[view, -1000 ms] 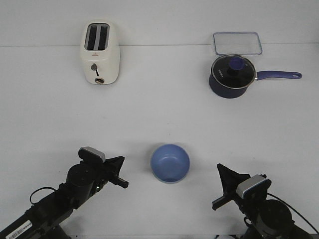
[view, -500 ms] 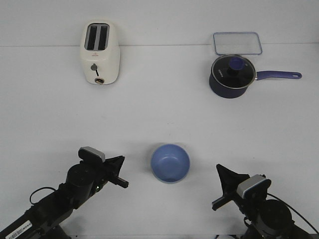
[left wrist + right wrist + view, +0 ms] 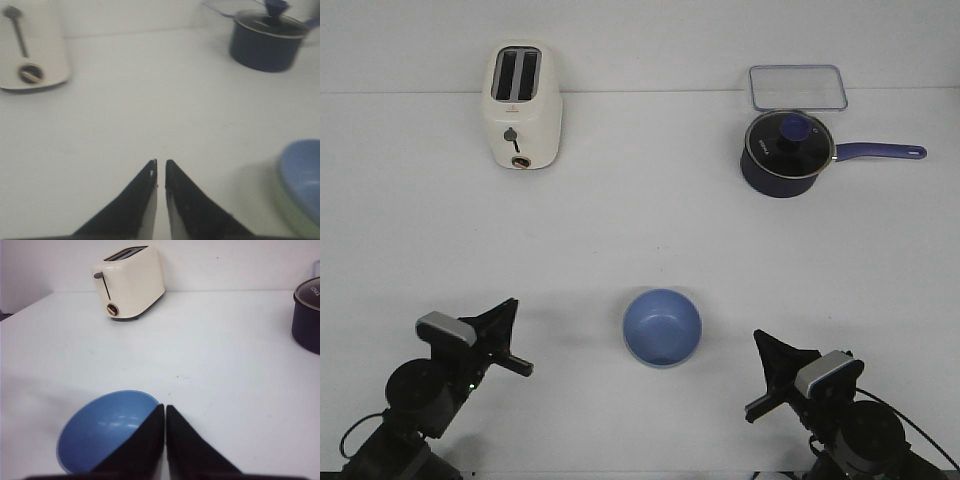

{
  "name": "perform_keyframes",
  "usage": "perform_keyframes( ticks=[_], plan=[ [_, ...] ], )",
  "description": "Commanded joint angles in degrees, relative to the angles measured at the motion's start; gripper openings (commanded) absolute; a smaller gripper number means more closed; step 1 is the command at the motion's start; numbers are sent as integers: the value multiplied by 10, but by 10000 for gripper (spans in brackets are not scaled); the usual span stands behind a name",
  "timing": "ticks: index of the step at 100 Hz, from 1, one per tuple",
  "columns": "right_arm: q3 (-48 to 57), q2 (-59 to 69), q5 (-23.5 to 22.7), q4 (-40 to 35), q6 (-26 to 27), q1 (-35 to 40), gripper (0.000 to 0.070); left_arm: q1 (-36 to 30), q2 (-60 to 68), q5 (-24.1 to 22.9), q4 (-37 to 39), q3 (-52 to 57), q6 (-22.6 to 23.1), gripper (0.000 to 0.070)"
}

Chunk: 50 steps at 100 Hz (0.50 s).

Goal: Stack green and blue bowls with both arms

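Blue is what catches the eye in the front view: the blue bowl (image 3: 662,327) sits low in the centre of the white table (image 3: 640,230), between the two arms and apart from both. The left gripper (image 3: 510,345) points toward it from the lower left of the frame, the right gripper (image 3: 765,375) from the lower right; neither touches it. From this view I cannot tell how either gripper's tips stand. A cream toaster (image 3: 521,105) stands in the upper left, and a dark saucepan (image 3: 785,152) with its lid on stands in the upper right, a clear flat lid or tray (image 3: 797,86) just behind it. Nothing lies between either gripper and the bowl.

Left wrist view: the fingers (image 3: 145,200) are nearly together, a thin slit between the tips, with bare table ahead of them. At the lower right edge of the frame the blue bowl (image 3: 302,175) shows a pale green bowl (image 3: 287,212) beneath it, the blue one nested inside. The toaster (image 3: 30,50) is at upper left, the saucepan (image 3: 267,42) at upper right.

Right wrist view: the fingers (image 3: 185,450) are closed together, tips meeting. The blue bowl (image 3: 102,432) lies just to the lower left of them, its rim partly hidden behind one finger; its hollow holds nothing. The toaster (image 3: 130,282) is at top, the saucepan (image 3: 306,320) at the right edge.
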Motion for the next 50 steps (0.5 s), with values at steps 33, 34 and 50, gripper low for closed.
perform_keyframes(
  ticks=[33, 34, 50],
  plan=[
    [5, 3, 0, 8, 3, 5, 6, 248, -237, 44, 51, -202, 42, 15],
    [5, 3, 0, 8, 3, 5, 6, 248, -239, 44, 51, -204, 42, 15],
    [5, 3, 0, 9, 3, 5, 6, 250, -253, 44, 44, -239, 42, 15]
  ],
)
